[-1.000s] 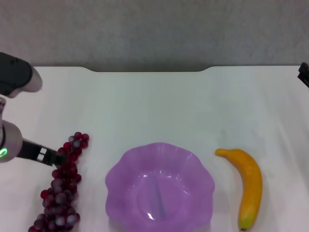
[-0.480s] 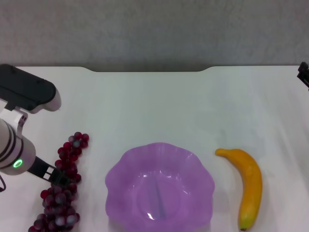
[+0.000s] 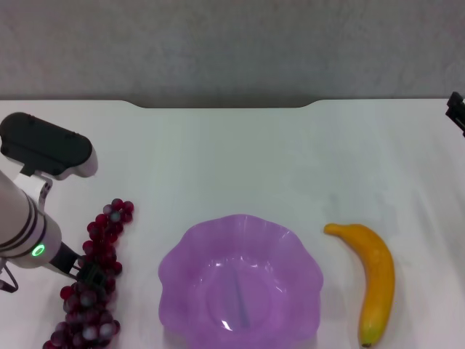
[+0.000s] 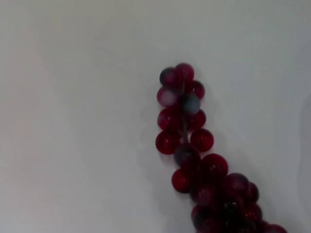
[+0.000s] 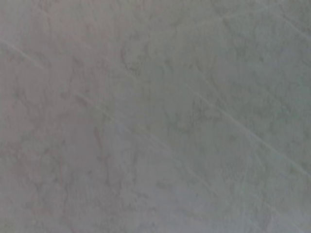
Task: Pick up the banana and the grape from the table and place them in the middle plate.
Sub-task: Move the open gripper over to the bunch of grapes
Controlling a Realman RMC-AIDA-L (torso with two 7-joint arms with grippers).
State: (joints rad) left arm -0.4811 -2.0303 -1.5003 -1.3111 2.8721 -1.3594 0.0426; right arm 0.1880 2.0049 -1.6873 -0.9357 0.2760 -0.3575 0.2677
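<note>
The grape (image 3: 103, 234) is a long dark red-purple bunch lying on the white table (image 3: 254, 160) at the near left. It also shows in the left wrist view (image 4: 187, 141), where no fingers appear. My left gripper (image 3: 89, 274) is low over the middle of the bunch, its dark tip still above the grapes. The purple scalloped plate (image 3: 173, 256) sits at the near centre and holds nothing. The yellow banana (image 3: 378, 280) lies to the right of the plate, greenish tip toward me. My right gripper (image 3: 457, 110) is parked at the far right edge.
The table's far edge has a rounded notch (image 3: 221, 106) with a grey wall behind it. The right wrist view shows only a plain grey surface.
My left arm has lowered its gripper over the bunch. The plate, banana and right arm have not moved.
</note>
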